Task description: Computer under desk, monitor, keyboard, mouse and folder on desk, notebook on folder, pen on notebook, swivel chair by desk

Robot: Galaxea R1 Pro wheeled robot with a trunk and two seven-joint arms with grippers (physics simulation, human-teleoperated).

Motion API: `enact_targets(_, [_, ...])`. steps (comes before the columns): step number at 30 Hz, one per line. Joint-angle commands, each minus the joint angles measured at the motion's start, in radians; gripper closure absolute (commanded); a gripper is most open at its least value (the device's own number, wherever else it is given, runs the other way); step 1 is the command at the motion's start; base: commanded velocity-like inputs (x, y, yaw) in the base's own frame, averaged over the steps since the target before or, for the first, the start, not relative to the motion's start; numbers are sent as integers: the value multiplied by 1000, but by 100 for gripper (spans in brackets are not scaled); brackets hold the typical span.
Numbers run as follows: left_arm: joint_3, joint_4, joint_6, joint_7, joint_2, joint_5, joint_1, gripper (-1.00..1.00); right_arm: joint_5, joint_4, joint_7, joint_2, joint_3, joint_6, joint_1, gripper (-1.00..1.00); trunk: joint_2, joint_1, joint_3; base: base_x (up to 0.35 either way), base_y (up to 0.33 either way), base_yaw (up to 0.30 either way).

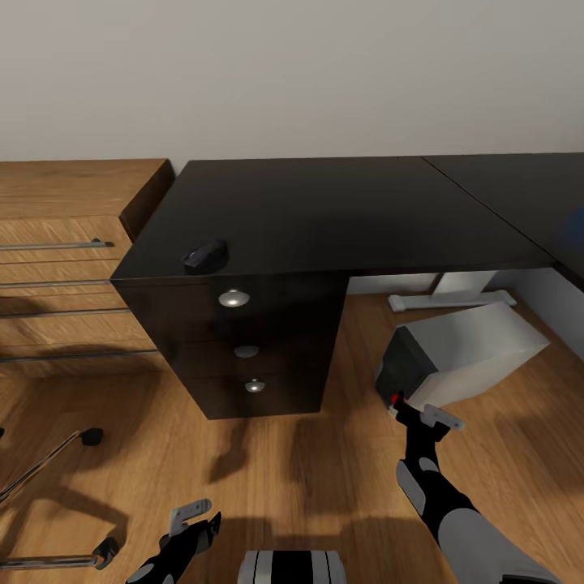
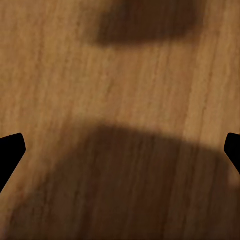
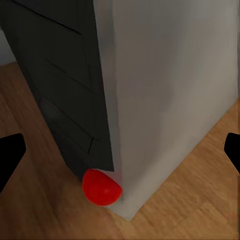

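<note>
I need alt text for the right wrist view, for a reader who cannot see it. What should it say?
A grey computer with a dark front panel stands close ahead on the wooden floor, a red dot at its nearest lower corner. The two dark fingertips of the right pincer stand wide apart at the picture's edges, holding nothing.

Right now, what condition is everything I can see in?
computer: standing upright on the floor by the desk's opening
mouse: resting on the desk's front left corner
desk: drawers shut
right tool: open, close to the computer's front corner
left tool: open, hanging over the wooden floor, holding nothing
swivel chair: only its base legs show, at the left
</note>
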State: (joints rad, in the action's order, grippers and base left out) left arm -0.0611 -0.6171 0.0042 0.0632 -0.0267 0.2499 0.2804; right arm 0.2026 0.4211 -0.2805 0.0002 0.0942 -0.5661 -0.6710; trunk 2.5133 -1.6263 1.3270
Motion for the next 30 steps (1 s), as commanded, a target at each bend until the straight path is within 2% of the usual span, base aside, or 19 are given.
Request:
enact_targets(1, [-5,0,0,7,-1,9,0,-100,8,-1,2,-1,-1,-5,-1,-100,0,0,1,0,0,1])
enact_targets(9, [-5,0,0,7,-1,9,0,-100,8,0,1,-4,-1,-5,0,-100,0,0,1,-14,-6,0])
enact_targets(21, [-5,0,0,7,-1,9,0,-100,8,2,0,-6,-1,-5,-1,-100,0,0,1,-105,-65,0])
enact_targets(30, [-5,0,0,6,-2,9,0,-100,8,5,-33,-7,1,-5,0,-100,0,0,1,-14,-10,0])
